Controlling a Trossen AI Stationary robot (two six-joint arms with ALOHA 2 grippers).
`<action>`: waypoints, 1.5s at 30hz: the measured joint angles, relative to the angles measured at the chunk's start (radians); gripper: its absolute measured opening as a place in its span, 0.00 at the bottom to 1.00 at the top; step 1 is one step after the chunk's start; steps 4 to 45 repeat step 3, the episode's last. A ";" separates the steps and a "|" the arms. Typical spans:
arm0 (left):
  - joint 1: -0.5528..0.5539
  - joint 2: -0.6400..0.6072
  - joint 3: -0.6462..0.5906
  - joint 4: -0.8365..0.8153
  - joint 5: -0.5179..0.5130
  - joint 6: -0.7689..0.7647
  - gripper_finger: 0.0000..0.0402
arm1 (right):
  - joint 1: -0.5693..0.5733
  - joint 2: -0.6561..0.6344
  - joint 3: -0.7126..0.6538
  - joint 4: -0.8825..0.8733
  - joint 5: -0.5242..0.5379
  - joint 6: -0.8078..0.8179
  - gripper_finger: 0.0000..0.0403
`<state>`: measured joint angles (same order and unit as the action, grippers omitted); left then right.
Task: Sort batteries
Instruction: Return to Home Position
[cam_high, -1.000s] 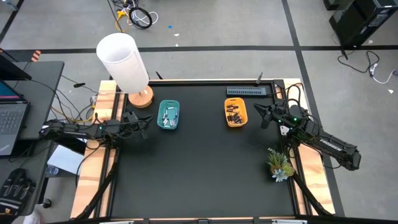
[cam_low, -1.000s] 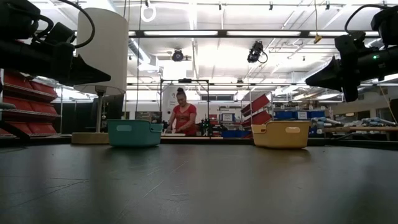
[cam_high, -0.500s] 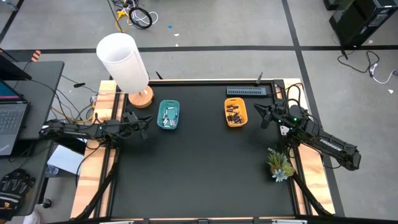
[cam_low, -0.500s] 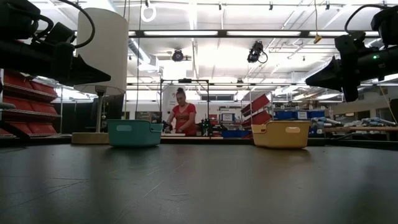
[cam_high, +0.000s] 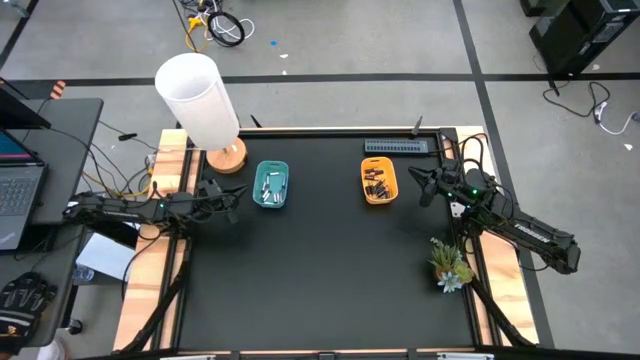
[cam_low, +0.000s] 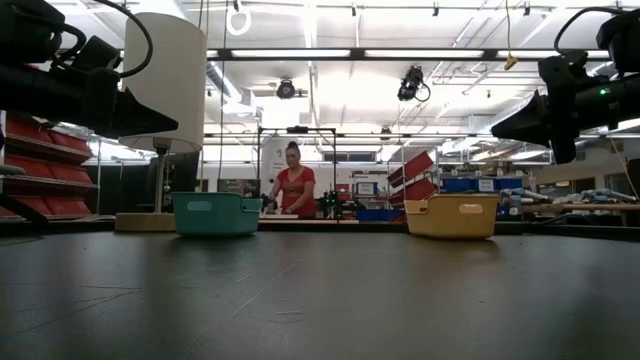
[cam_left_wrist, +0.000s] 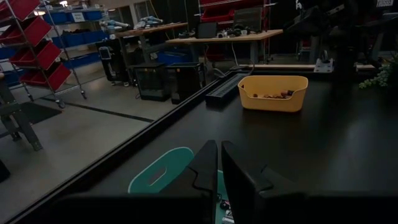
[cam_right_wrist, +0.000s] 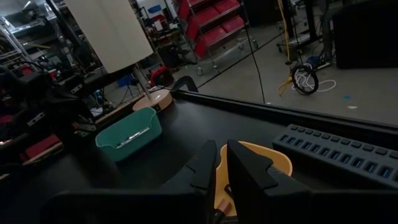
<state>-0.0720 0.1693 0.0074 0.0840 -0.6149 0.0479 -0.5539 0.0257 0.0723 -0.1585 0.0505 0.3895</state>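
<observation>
A black worktop (cam_high: 320, 290) fills the middle of the high view, with one dark robot arm at each side.

The left arm (cam_high: 130, 208) reaches in over the left edge. The left gripper (cam_high: 230, 200) hangs above the worktop just left of the teal tray (cam_high: 258, 186), touching nothing. In the left wrist view its two fingers (cam_left_wrist: 208, 163) are pressed almost together, with only a thin slit between them and nothing held.

The right arm (cam_high: 520, 232) reaches in from the right edge. The right gripper (cam_high: 422, 187) hangs above the worktop just right of the yellow tray (cam_high: 379, 201). Its fingers (cam_right_wrist: 208, 163) are likewise drawn close together and empty.

A lamp (cam_high: 197, 98) with a tall white shade and a round wooden base stands at the far left corner. A grey power strip (cam_high: 400, 147) lies along the far edge, and a small green plant (cam_high: 449, 264) sits by the right edge.

The two small trays stand well apart in the far half of the worktop, the teal one on the left and the yellow one on the right.

The batteries are all in the trays. The silver batteries (cam_high: 271, 186), thin pale cylinders, lie in the teal tray. The dark batteries (cam_high: 377, 186), with reddish ends, lie heaped in the yellow tray.

In the low view, a person (cam_low: 293, 185) in a red top stands in the room far behind.
</observation>
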 joint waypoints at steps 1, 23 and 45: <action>0.000 0.000 0.000 0.000 0.000 0.000 0.09 | 0.000 0.000 0.000 0.000 0.000 0.000 0.12; 0.000 0.000 0.000 0.000 0.000 0.000 0.09 | 0.000 0.000 0.000 0.000 0.000 0.000 0.12; 0.000 0.000 0.000 0.000 0.000 0.000 0.09 | 0.000 0.000 0.000 0.000 0.000 0.000 0.12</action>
